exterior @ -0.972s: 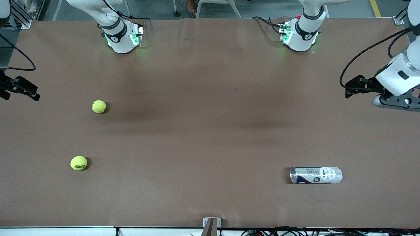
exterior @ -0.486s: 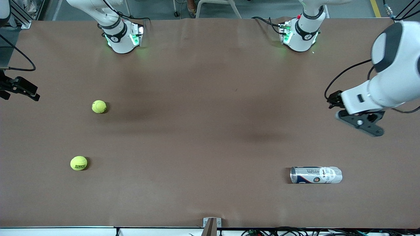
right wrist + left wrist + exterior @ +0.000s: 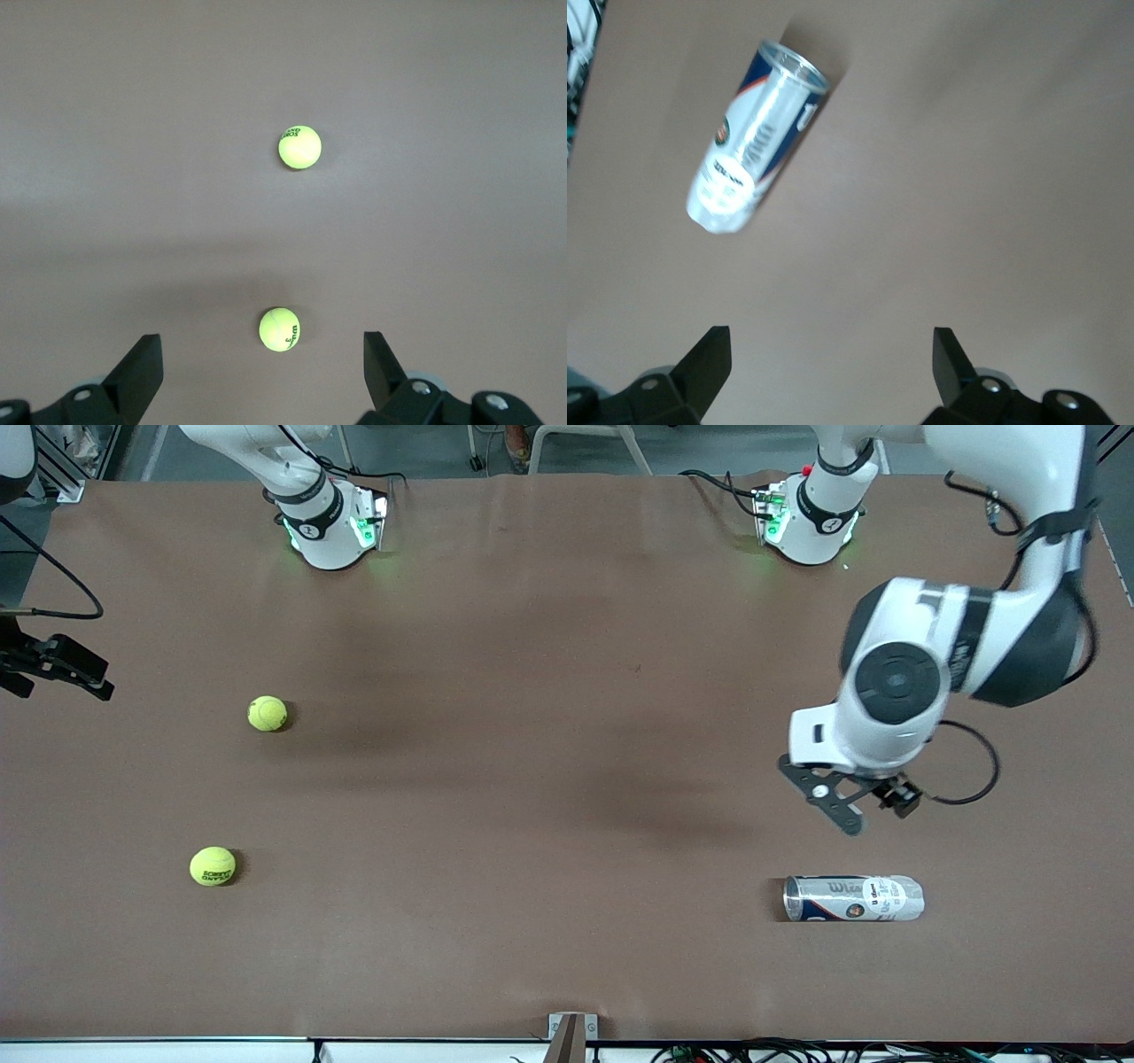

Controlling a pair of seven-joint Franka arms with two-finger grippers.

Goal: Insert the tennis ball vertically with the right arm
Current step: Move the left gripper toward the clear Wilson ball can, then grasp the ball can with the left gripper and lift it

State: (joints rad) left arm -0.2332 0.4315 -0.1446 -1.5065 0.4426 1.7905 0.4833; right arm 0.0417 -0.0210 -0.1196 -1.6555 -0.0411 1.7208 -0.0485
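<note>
Two balls on the table toward the right arm's end — one (image 3: 267, 713) farther from the front camera, one (image 3: 213, 865) nearer. Right gripper (image 3: 262, 376) spread wide, empty, up over that end, well apart from both. Left gripper (image 3: 831, 367) also agape — over bare table beside the lying can (image 3: 853, 898).

table (image 3: 532, 779): plain brown | tennis balls (image 3: 267, 713) (image 3: 213, 865): yellow-green, the one nearer the front camera with dark lettering | ball can (image 3: 853, 897): silver and white with dark blue band, lettering and a round emblem | arms: white with black joints
</note>
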